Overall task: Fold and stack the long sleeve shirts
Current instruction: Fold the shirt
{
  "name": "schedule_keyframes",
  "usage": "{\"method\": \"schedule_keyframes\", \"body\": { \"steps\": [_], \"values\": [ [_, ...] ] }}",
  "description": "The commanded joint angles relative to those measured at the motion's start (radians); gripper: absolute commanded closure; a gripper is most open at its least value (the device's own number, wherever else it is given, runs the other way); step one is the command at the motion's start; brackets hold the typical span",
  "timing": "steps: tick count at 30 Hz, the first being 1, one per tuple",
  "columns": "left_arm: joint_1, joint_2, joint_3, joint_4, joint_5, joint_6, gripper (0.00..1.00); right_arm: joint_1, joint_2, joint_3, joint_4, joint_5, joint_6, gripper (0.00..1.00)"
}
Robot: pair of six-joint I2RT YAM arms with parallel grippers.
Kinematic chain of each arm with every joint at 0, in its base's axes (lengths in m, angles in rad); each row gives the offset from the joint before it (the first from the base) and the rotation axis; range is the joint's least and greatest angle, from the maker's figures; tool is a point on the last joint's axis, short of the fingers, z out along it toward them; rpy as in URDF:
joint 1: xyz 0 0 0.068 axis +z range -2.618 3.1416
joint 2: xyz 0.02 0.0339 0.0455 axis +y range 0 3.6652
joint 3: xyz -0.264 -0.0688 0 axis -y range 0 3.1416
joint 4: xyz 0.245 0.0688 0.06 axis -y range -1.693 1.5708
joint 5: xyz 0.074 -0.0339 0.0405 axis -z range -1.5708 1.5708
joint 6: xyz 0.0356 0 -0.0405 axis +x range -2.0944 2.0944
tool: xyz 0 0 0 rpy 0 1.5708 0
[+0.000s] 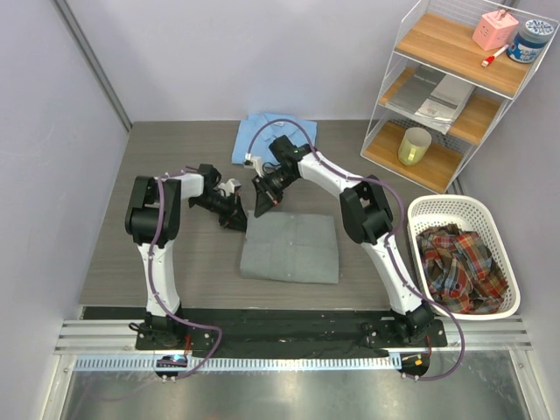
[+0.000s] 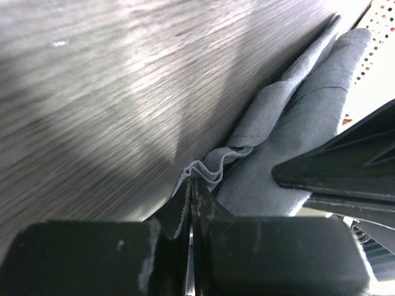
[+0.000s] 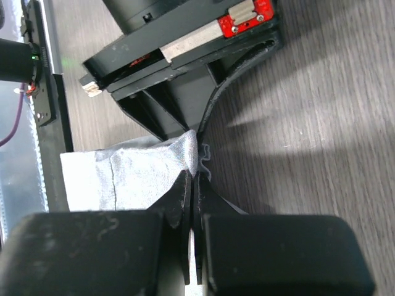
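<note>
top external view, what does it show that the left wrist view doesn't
Only the top view: the folded light blue shirt, the white basket of plaid cloth, the shelf rack. Only the left wrist view: the left hand shut on a bunched edge of the grey shirt. Both: the grey shirt, the wooden table, the right hand close by.

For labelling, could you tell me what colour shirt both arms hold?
Plain grey cloth shirt; best in top external view.

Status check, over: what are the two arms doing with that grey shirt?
Left gripper shut on grey shirt, far-left corner. Right gripper shut on it alongside. Light blue shirt lies beyond, apart; nothing blocking.
</note>
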Motion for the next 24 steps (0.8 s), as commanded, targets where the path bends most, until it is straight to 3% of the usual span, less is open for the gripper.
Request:
{"method": "schedule_keyframes", "body": {
  "steps": [1, 3, 7, 11, 14, 15, 16, 17, 18, 20, 21, 22, 24],
  "values": [
    [-0.001, 0.023, 0.027, -0.002, -0.068, 0.031, 1.0, 0.005, 0.019, 0.026, 0.028, 0.018, -0.021, 0.99],
    [0.005, 0.014, 0.033, -0.011, -0.084, 0.033, 0.98, 0.002, 0.03, 0.014, 0.023, 0.035, -0.043, 0.99],
    [0.065, -0.085, 0.018, -0.004, -0.122, 0.045, 0.67, -0.008, 0.045, 0.003, 0.026, 0.092, -0.069, 0.99],
    [0.14, -0.165, 0.036, -0.03, -0.131, 0.117, 0.47, -0.021, 0.058, 0.034, 0.062, 0.129, -0.06, 0.99],
    [0.191, -0.237, 0.09, -0.08, -0.133, 0.22, 0.35, -0.025, 0.058, 0.08, 0.095, 0.133, -0.025, 0.92],
    [0.194, -0.261, 0.107, -0.094, -0.134, 0.253, 0.29, -0.027, 0.052, 0.094, 0.105, 0.138, -0.017, 0.82],
    [0.195, -0.293, 0.136, -0.117, -0.148, 0.286, 0.06, -0.027, 0.033, 0.106, 0.105, 0.144, -0.005, 0.75],
    [0.195, -0.323, 0.151, -0.123, -0.153, 0.347, 0.0, -0.031, 0.015, 0.131, 0.109, 0.149, 0.026, 0.68],
    [0.194, -0.397, 0.162, -0.125, -0.162, 0.396, 0.0, -0.035, -0.006, 0.135, 0.117, 0.15, 0.049, 0.53],
    [0.194, -0.471, 0.186, -0.126, -0.174, 0.5, 0.0, -0.047, -0.095, 0.137, 0.126, 0.164, 0.095, 0.4],
    [0.194, -0.551, 0.191, -0.126, -0.174, 0.533, 0.0, -0.05, -0.131, 0.134, 0.129, 0.202, 0.101, 0.26],
    [0.195, -0.589, 0.193, -0.114, -0.168, 0.563, 0.0, -0.053, -0.176, 0.125, 0.132, 0.221, 0.101, 0.2],
    [0.195, -0.661, 0.159, -0.036, -0.098, 0.582, 0.0, -0.058, -0.321, 0.056, 0.144, 0.282, 0.097, 0.06]
  ]
}}
